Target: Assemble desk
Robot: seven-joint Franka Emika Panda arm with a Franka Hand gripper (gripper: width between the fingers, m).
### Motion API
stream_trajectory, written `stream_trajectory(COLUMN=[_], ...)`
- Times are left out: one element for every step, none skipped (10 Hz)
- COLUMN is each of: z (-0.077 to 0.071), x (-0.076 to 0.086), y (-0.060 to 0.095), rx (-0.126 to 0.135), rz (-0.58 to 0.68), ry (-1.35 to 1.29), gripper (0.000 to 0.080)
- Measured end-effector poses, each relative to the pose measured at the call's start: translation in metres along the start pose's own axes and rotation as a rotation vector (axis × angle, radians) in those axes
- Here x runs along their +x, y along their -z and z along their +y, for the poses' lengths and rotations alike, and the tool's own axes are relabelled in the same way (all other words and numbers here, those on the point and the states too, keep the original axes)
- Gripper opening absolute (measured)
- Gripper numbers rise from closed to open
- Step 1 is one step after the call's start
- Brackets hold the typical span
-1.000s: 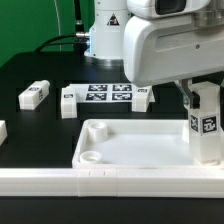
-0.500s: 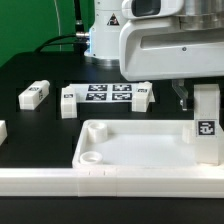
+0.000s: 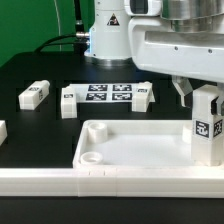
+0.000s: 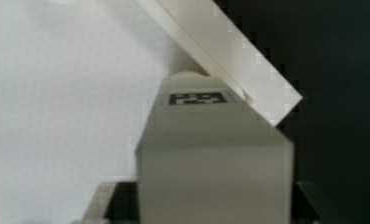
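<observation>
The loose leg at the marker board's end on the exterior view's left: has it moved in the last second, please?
No. The loose leg keeps its place beside the marker board, at that board's end on the exterior view's left.

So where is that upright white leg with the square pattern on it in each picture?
Exterior view: the leg stands upright at the exterior view's right edge, at the right end of the tray.
Wrist view: the leg fills the centre of the picture, with the tray's rim slanting beyond it.
Shared landmark: the black-and-white tag on the leg.
</observation>
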State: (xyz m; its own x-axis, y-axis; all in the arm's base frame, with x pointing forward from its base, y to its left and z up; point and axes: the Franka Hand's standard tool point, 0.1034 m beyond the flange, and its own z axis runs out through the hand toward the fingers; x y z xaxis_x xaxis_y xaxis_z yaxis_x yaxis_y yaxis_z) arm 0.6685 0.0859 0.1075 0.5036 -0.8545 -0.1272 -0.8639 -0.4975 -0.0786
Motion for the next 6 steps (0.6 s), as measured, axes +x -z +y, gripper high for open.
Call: stream_trajectory(z=[-0.0002, -0.0003, -0.0003, -0.0004, -0.0009, -0.0002], x=[-0.0006, -0.0009, -0.0009, -0.0012, -0.0011, -0.0013], y=[-0.0001, -0.0001, 0.0000, 0.0000, -0.0001, -0.0001], rx=[0.000, -0.001, -0.001, -0.001, 0.001, -0.003], rz=[0.000, 0.000, 0.000, 0.000, 0.001, 0.001], ry=[-0.060, -0.131, -0.137, -0.196, -0.196, -0.132], gripper=[0.0290, 0.0290, 0.0290, 0.0290, 0.0290, 0.0371])
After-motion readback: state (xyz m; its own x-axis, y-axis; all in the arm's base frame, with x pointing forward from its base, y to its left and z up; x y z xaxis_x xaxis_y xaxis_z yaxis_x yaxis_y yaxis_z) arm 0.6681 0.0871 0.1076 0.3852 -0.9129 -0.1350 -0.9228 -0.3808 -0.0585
